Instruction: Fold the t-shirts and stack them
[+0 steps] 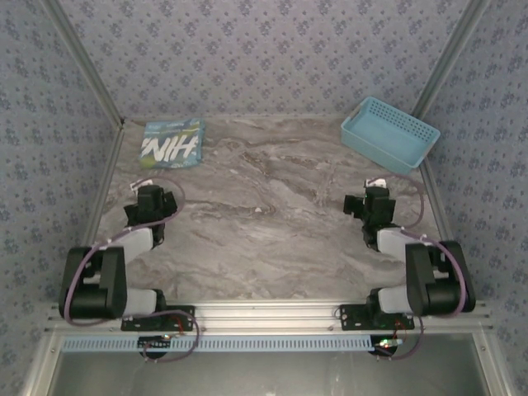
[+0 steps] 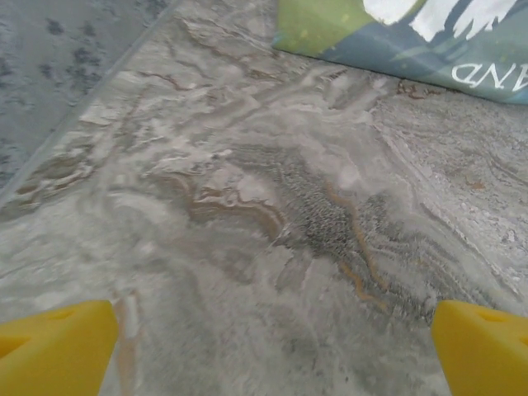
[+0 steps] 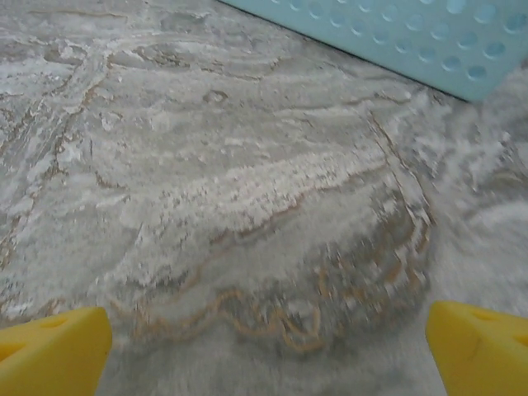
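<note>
Marbled desk [image 1: 272, 239] | folded t-shirt [image 1: 172, 144] at 11 o'clock, basket [image 1: 384, 151] at 2 o'clock | left claw [image 2: 272, 351], right claw [image 3: 268, 346] both spread wide, empty | probably best: pinch hems evenly, keep the fold square.

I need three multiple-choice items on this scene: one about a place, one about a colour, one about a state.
1. Where does the folded t-shirt lie?
A) far left corner of the table
B) near right corner
C) between the arm bases

2. What colour is the basket?
A) red
B) light blue
C) black

3. How is the left end effector?
A) shut on the t-shirt
B) open and empty
C) shut on a cup

Answers: 1 A, it lies by the far left edge in the top view; 2 B, its lattice walls are light blue; 3 B, its yellow fingers stand wide apart over bare marble.
</note>
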